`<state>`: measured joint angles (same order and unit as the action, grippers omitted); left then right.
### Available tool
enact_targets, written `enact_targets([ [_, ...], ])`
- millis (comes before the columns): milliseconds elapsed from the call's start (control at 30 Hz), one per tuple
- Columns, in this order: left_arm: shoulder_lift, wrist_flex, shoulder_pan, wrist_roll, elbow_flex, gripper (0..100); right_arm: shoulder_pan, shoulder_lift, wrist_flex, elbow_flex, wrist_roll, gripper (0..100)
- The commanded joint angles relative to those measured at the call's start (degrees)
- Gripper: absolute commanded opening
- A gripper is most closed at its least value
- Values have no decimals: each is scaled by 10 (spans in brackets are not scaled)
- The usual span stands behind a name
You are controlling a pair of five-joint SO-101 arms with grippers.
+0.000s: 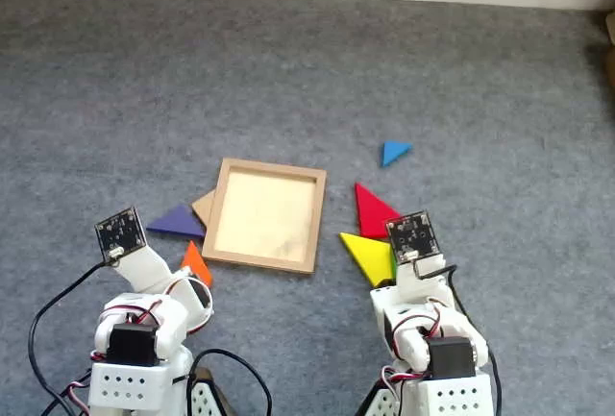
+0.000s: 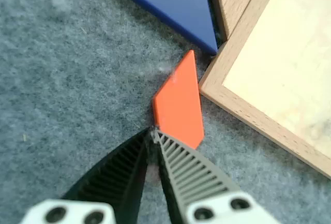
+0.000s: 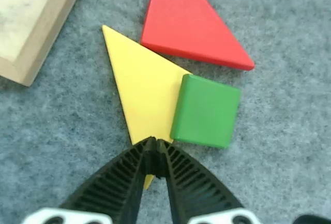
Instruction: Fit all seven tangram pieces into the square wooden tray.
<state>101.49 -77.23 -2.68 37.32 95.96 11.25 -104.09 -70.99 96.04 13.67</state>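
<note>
**Count of items on the table**

Trays: one square wooden tray.

Tangram pieces: seven in all, each a different colour.
- Triangles: four, namely the light blue triangle, the red triangle, the yellow triangle and the dark blue triangle.
- Squares: one, the green square.
- Parallelograms: one, the orange parallelogram.
- Shape not determined: one, the plain wood piece, partly hidden by the tray.

Robot arms: two, the left arm and the right arm.
</note>
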Motion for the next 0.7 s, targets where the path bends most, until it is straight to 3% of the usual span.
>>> enact_targets([
  [0,31,-21,11,-1,13,6,-15,0,8,-33,-3,8],
  [300,31,-21,11,-1,13,6,-58,29,-35,-241,-63,5],
  [667,31,-21,11,-1,13,6,-58,450,-30,-487,-62,24],
])
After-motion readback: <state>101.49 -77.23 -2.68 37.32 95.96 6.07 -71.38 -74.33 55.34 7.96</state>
